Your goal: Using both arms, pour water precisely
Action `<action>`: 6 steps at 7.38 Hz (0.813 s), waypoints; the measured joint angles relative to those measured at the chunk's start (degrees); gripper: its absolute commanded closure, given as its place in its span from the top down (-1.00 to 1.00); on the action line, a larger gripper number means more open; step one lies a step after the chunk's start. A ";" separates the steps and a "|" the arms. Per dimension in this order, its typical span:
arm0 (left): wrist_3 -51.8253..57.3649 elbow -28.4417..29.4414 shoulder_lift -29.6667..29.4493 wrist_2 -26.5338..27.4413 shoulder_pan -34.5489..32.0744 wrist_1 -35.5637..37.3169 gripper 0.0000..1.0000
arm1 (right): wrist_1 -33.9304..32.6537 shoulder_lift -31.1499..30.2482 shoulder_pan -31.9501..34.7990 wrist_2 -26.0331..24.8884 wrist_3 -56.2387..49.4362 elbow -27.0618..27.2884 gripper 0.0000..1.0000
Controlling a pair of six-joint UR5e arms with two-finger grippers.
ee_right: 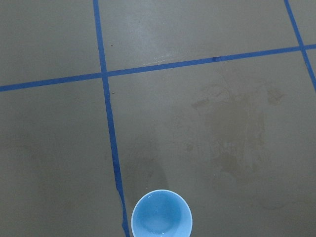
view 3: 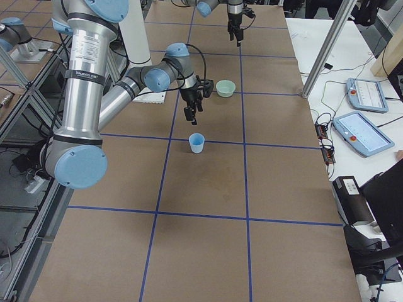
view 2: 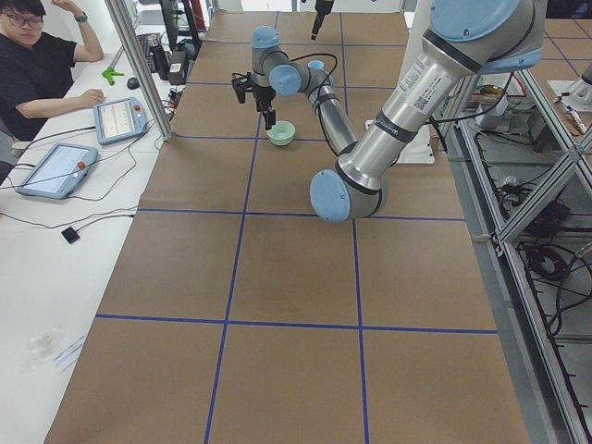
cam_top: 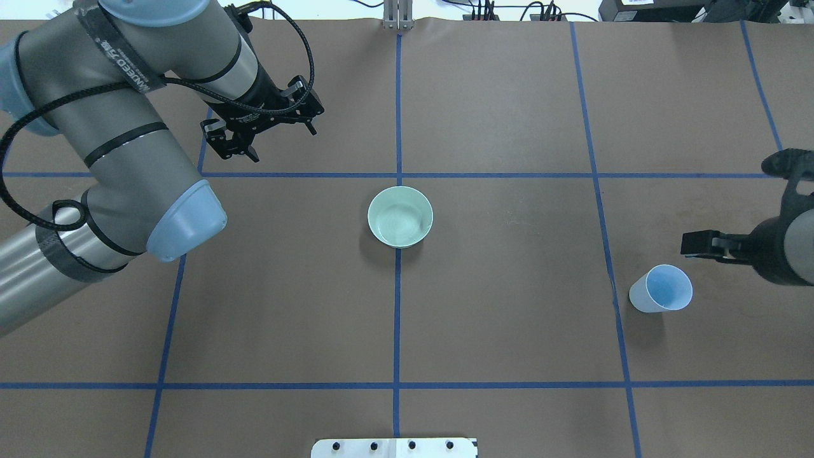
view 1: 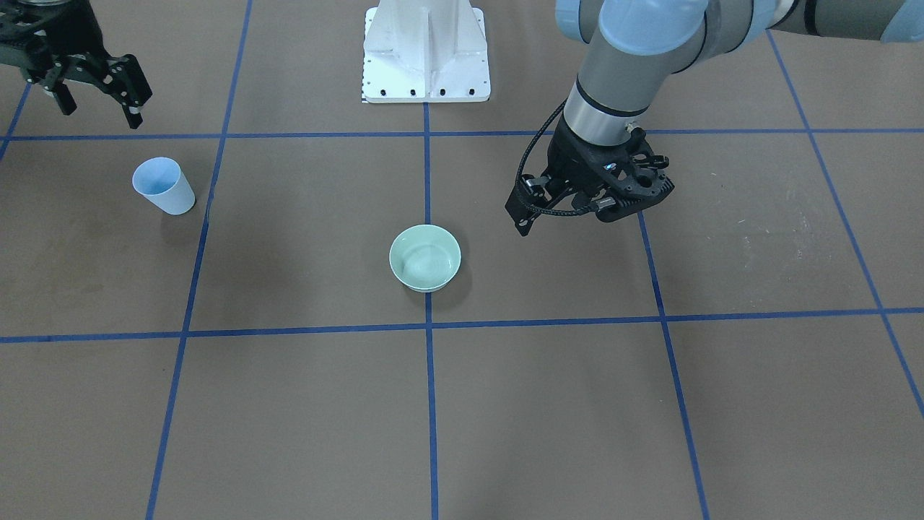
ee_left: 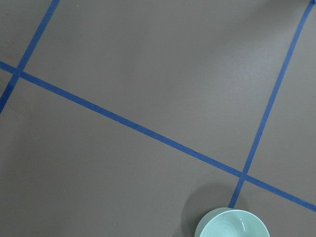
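The pale blue tapered cup (cam_top: 661, 289) stands upright on its narrow base, over on the robot's right side of the brown paper-covered table (cam_top: 509, 318). Its long axis runs straight up and its wider mouth opens to the ceiling. From the right wrist camera, looking down into it, a faint shine low inside is all that shows of the water (ee_right: 157, 228).

The cup's foot sits just beside a blue tape line (cam_top: 613, 280), on the side away from the centre. Bare paper lies all round it. The nearest other thing is the mint-green round bowl (cam_top: 400, 216), well apart at the middle of the table. It sits on the centre tape line just beside a crossing, mouth up too. The white metal pedestal (view 1: 426, 50) stands at the robot's edge, well apart from both.

The right gripper (view 1: 101, 112) hangs raised above the table, out to the robot's right of the cup, near it but not touching. Its two fingers are spread wide with nothing between them. The left gripper (cam_top: 280, 137) hovers on the robot's left of the bowl, also raised, fingers parted and empty, well apart from the cup
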 measured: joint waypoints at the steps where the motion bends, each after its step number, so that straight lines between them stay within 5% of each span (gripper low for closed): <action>1: 3.67 -1.54 2.09 0.02 -0.26 0.01 1.00 | -0.10 -0.78 -6.95 -7.58 5.86 0.29 1.00; 6: 18.03 -9.14 15.03 0.10 -1.57 -0.44 1.00 | -0.18 -8.51 -34.19 -39.12 31.41 -2.71 0.98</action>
